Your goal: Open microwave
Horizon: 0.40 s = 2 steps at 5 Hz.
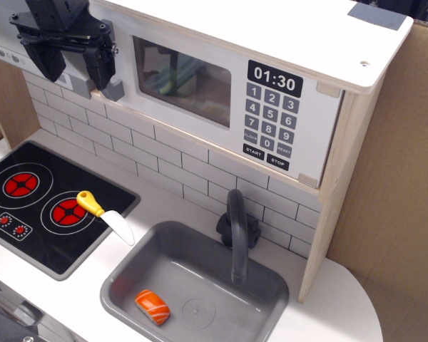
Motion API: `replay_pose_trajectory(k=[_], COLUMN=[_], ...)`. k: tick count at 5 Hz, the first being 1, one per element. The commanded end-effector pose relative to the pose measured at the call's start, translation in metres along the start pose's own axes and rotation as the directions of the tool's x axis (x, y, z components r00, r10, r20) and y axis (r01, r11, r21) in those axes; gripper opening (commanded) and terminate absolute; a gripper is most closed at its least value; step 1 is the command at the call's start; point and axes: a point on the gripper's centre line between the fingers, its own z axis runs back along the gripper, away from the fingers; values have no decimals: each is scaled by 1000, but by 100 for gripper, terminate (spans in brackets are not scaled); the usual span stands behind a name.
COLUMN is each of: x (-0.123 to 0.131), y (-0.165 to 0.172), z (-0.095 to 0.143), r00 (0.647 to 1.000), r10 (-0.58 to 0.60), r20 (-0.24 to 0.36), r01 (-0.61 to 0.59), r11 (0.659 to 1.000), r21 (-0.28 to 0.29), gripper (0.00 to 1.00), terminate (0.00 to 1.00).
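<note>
Not opened yet: microwave (221,85) door looks flush w/ the pale wood front, window and keypad facing out, so the pull is all still to do, judging by this view. Gripper (70,65) at upper left, just by the door's left edge, fingers (100,64) spread apart w/ nothing visibly pinched; handle (114,89) mostly hidden behind them, only its grey lower end showing, prob. between or just right of the fingers, contact can't tell.
</note>
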Motion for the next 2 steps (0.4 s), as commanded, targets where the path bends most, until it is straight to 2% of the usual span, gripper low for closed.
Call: replay_pose_trajectory(k=[1,2], x=[23,27], y=[5,1], z=[5,5], r00=[998,994], r10=[-12,-67], r20=[65,86], r01=[9,65], r11=[999,998], r21=[36,16], gripper=[100,100], terminate=[0,0])
